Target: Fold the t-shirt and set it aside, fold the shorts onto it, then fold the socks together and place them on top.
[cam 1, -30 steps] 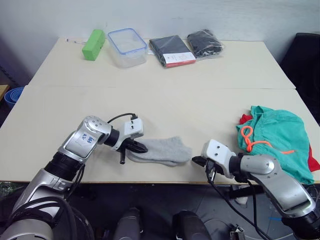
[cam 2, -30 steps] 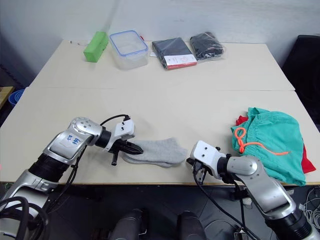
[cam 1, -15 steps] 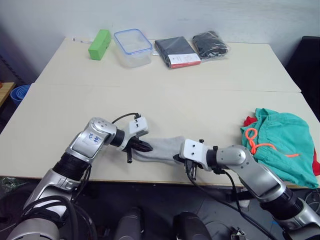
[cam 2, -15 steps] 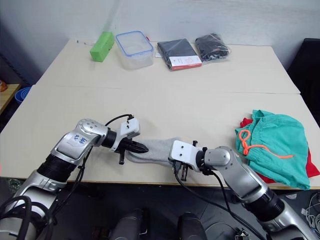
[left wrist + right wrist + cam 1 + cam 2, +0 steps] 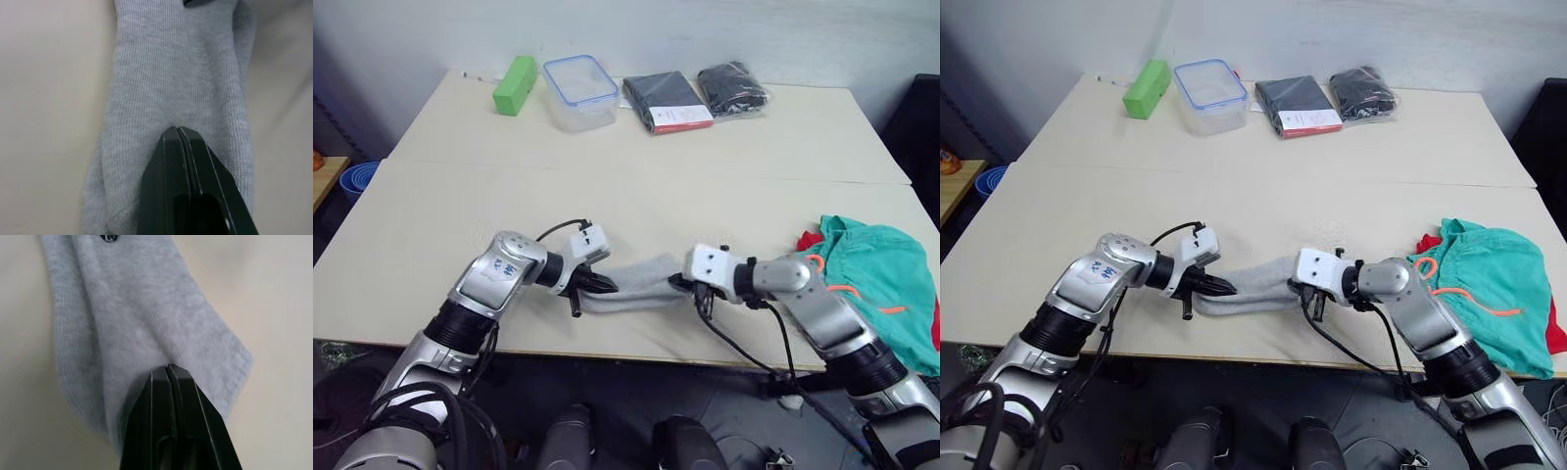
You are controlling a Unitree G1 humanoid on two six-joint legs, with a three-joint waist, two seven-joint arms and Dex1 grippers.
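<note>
Near the desk's front edge, the socks (image 5: 636,281) lie stretched in a grey band between both grippers. At the band's 9 o'clock end the left gripper (image 5: 604,285) has its jaws clenched on the socks; the left wrist view shows its black fingertips (image 5: 180,139) pressed together on the knit. At the 3 o'clock end the right gripper (image 5: 679,283) has its jaws clamped on the socks too, fingertips (image 5: 167,377) meeting on the cloth.

Toward 3 o'clock from the socks, at the desk's right edge, the shorts (image 5: 876,274) lie bunched with their orange drawstring showing, resting on the t-shirt (image 5: 810,240), whose red peeks out at the shorts' edges.

Far across the desk (image 5: 636,186), toward 12 o'clock, sit a green block (image 5: 514,71), a clear container (image 5: 576,91) with a blue rim, and two packs of black clothes (image 5: 700,93).
</note>
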